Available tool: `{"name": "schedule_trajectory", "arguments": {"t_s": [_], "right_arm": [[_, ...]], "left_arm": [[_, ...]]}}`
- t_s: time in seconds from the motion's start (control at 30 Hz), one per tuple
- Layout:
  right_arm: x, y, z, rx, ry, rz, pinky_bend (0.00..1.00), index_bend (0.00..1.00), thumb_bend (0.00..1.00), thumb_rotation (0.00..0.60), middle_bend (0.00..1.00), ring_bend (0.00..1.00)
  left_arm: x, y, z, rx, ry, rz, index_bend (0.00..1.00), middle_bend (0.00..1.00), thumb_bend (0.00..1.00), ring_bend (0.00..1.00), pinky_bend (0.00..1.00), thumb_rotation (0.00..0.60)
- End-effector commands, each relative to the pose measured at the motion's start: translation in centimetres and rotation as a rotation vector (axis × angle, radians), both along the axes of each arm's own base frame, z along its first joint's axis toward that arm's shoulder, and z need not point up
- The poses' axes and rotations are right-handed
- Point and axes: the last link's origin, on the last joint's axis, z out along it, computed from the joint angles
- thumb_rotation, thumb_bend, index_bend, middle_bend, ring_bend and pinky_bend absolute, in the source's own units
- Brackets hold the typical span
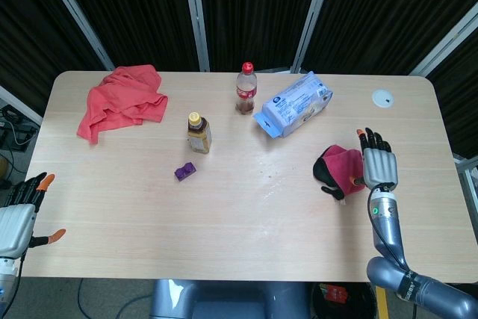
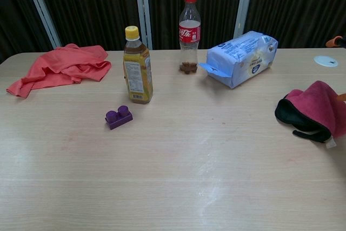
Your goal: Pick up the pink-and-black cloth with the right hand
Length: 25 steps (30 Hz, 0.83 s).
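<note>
At the far left edge of the desk (image 1: pixel 246 244), the left robot hand (image 1: pixel 21 218) was seen with its fingers spread, holding nothing and well apart from everything. Further right, near the desk's right edge, the pink-and-black cloth (image 1: pixel 337 168) was lying bunched on the surface. Just beside it, to the right, the right robot hand (image 1: pixel 378 163) was held flat with its fingers extended and apart; nothing was gripped, and whether the thumb touched the cloth could not be told.

The pick-up was judged already done, and the cloth since let go. For a sound grasp another time, the hand would best be brought over the highest fold, the fingers closed around a thick gather rather than one thin edge, and the lift made straight up so no trailing corner dragged.

The cloth was seen as a soft, crumpled mound, deep pink on top with a black lining showing along its left and lower side.
</note>
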Motion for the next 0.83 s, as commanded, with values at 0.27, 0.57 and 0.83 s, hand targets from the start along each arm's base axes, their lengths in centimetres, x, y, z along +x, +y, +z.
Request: {"name": "schedule_trajectory", "arguments": {"t_s": [0.27, 0.57, 0.83], "right_arm": [[-0.6, 6.0, 4.2, 0.022, 0.056, 0.132, 0.1, 0.03, 0.02, 0.6, 0.0, 0.0], [-1.3, 14.4, 7.4, 0.028, 0.072, 0.23, 0.02, 0.0, 0.0, 0.6, 0.0, 0.0], [-2.4, 17.6, 8.3, 0.007, 0.082, 0.26, 0.01, 0.0, 0.0, 0.6, 0.0, 0.0]], "left_arm": [[0.1, 0.0, 0.0, -0.003, 0.002, -0.008, 0.0, 0.0, 0.0, 0.0, 0.0, 0.6], [0.2, -0.3, 0.0, 0.002, 0.023, -0.039, 0.0, 0.0, 0.0, 0.0, 0.0, 0.6], [0.1, -0.2, 0.1, 0.008, 0.054, -0.087, 0.0, 0.0, 0.0, 0.0, 0.0, 0.6]]}}
